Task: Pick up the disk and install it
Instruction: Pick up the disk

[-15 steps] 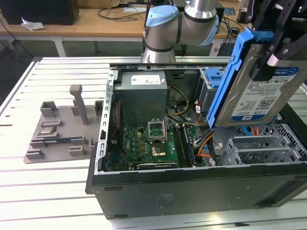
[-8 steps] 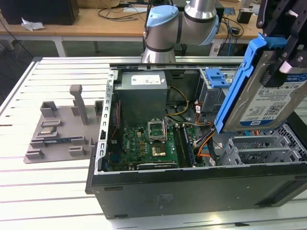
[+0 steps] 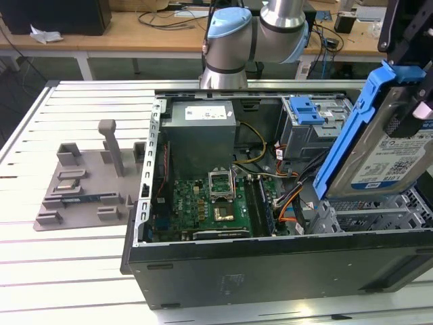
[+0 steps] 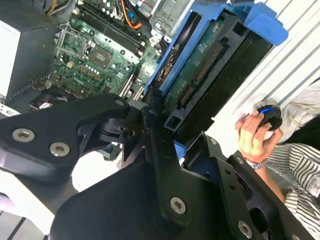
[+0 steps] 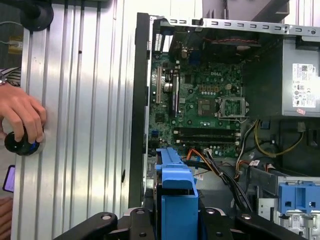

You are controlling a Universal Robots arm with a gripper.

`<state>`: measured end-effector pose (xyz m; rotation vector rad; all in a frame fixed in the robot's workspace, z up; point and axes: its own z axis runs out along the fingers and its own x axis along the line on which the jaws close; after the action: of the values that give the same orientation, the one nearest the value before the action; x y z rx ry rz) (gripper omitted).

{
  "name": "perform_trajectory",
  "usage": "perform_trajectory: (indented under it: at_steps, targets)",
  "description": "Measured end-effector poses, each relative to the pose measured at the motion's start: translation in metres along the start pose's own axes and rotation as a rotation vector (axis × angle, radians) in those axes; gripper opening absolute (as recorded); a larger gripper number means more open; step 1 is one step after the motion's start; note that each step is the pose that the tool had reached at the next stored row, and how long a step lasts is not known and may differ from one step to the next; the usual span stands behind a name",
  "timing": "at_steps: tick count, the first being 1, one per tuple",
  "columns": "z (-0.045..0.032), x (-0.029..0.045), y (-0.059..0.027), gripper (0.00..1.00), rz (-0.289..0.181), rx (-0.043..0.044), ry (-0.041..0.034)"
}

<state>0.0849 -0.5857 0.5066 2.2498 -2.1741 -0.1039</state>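
Your gripper (image 4: 167, 131) is clamped on the disk (image 3: 387, 152), held tilted above the drive-cage end of the case (image 3: 270, 265); the orange cables (image 3: 291, 202) below could snag it; going in crooked could jam it.

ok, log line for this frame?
gripper shut on disk | disk tilted, held above open computer case | not yet installed | person's hand on round knob

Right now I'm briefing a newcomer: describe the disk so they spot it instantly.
Find the open computer case on the slatted table. Above its end at the exterior view's right, the disk hangs tilted. It is silver metal with a white-and-blue label in a blue frame, unlike the bare blue clip inside the case.
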Motion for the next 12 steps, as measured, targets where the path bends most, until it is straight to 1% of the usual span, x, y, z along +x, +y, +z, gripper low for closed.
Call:
perform_trajectory:
  at_steps: [2, 3, 4, 5, 6, 8, 9, 11, 12]
  targets:
    - [0.0002, 0.0001, -0.0013, 0.37, 0.007, 0.0006, -0.0062]
    - [0.0002, 0.0001, -0.002, 0.37, 0.016, 0.0013, -0.0186]
    - [0.0002, 0.0001, -0.0021, 0.37, 0.019, 0.0018, -0.0339]
    - [0.0002, 0.0001, -0.0021, 0.37, 0.019, 0.002, -0.0412]
    - [0.0003, 0.0001, -0.0021, 0.37, 0.019, 0.002, -0.0422]
    - [0.0012, 0.0001, -0.0028, 0.37, 0.019, 0.0019, -0.0409]
    - [0.0021, 0.0002, -0.0041, 0.37, 0.019, 0.0019, -0.0393]
    - [0.0024, 0.0001, -0.0062, 0.37, 0.019, 0.0019, -0.0384]
    - [0.0027, -0.0001, -0.009, 0.37, 0.019, 0.0019, -0.0383]
